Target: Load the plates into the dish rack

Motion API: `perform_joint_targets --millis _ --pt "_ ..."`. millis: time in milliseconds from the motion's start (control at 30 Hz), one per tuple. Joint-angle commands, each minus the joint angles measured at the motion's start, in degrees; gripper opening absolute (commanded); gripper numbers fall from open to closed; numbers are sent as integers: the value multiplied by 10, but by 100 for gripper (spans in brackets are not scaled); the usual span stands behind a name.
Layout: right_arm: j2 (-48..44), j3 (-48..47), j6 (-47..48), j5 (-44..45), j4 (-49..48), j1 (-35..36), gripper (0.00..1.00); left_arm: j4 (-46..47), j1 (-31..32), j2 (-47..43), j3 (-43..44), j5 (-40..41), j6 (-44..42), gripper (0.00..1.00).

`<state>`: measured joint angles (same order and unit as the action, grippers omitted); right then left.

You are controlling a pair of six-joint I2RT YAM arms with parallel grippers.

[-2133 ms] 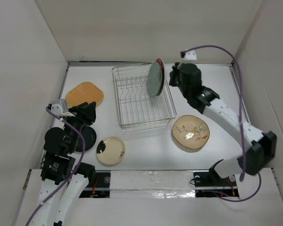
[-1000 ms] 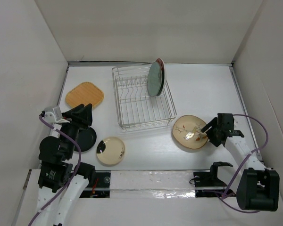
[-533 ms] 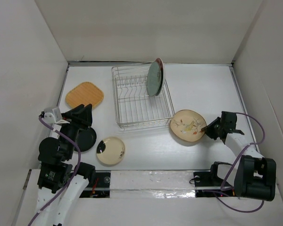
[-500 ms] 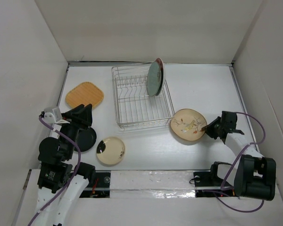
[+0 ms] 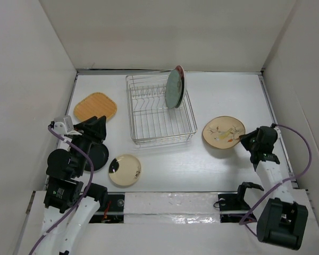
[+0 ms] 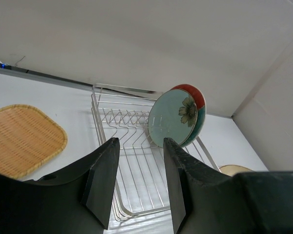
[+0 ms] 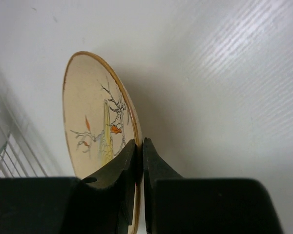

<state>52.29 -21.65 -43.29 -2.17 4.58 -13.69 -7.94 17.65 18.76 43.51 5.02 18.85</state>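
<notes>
Now the right gripper [image 7: 138, 146] is clamped on the rim of the cream plate [image 5: 222, 133], which is tilted near the table's [image 5: 228, 95] right edge, apart from the rack [image 5: 143, 119]. Stiff, glazed and breakable, the plate could slip from so thin a hold. The left gripper [image 6: 140, 144] has its fingers apart, empty.

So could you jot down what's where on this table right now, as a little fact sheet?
In the rack: teal flower plate and red round plate, standing on edge in the silver wire dish rack
Flat on the table: orange rounded-square plate, black plate, pale yellow plate with a black mark
Right hand: pinching the rim of the cream floral plate
Left hand: open, empty, above the black plate
Plates not yet racked: four
</notes>
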Motion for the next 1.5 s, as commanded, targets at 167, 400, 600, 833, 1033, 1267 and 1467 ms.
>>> perform_joint_targets --millis 167,400,600,833,1033,1267,1467 --pt "-109 -75 31 -32 -63 -1 0 28 4 22 4 -5 -7 38" --pt "-88 -246 95 33 -9 105 0 29 4 29 4 -8 -7 38" --pt "52 -471 175 185 25 310 0 28 4 28 4 -6 -7 38" --pt "292 -755 269 336 98 466 0 28 4 27 4 -4 -8 38" --pt "498 -1003 333 449 158 512 0 28 4 25 4 -3 -9 38" --pt "642 -1162 384 526 206 529 0 25 4 22 4 3 -11 38" --pt "679 -1169 426 582 192 534 0 25 4 24 4 -2 -11 38"
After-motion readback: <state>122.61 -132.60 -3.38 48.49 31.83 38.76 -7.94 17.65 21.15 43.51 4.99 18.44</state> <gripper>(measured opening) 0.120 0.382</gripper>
